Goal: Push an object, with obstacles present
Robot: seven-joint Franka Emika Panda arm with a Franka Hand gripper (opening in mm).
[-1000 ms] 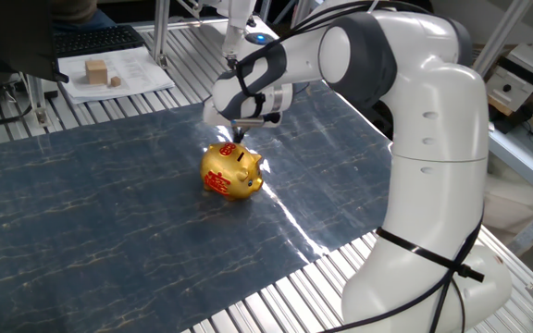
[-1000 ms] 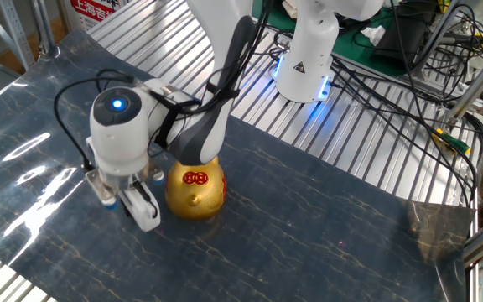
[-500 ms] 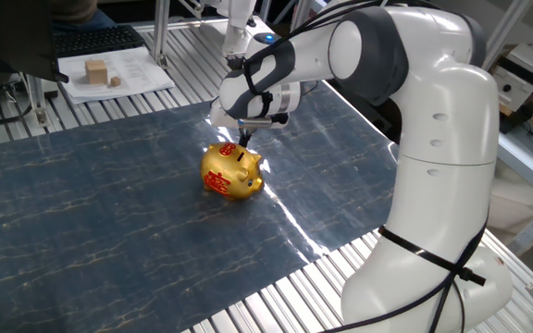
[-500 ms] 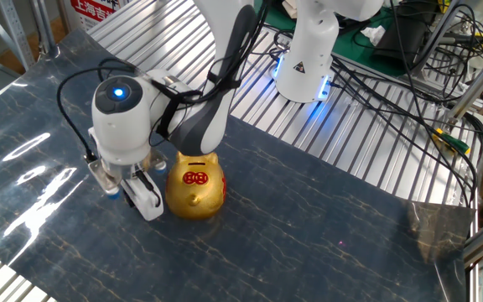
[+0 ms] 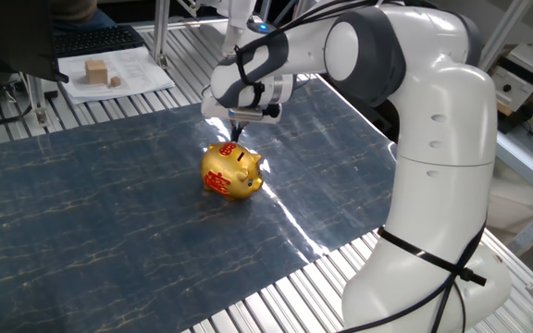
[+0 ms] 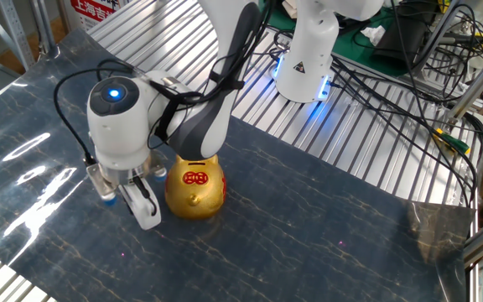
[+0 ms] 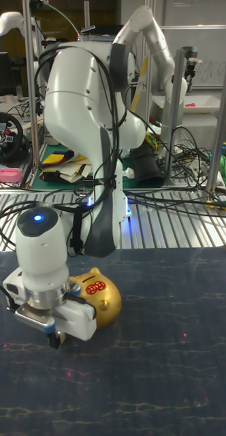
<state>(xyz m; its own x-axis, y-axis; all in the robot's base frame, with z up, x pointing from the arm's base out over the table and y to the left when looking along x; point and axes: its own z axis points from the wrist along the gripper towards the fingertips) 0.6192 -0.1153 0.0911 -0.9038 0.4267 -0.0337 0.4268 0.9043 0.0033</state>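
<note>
The obstacle, a shiny gold piggy bank (image 5: 232, 172) (image 6: 195, 190) (image 7: 103, 300) with red markings, stands on the dark mat. My gripper (image 5: 237, 135) (image 6: 135, 205) (image 7: 55, 336) points straight down right beside it, on the pig's far side in one fixed view. Its tips sit close above the mat. The fingers look pressed together with nothing between them. The object, the tiny cube, does not show in any view.
A white paper (image 5: 137, 74) with pale wooden blocks (image 5: 95, 69) lies at the back left, beside a keyboard (image 5: 95, 39). The dark marbled mat (image 5: 109, 222) covers a ribbed metal table. A second robot base (image 6: 309, 59) and cables (image 6: 409, 92) lie beyond the mat.
My wrist has shifted a little beside the pig, dipping toward it and then drawing back and up. The piggy bank has stayed in place.
</note>
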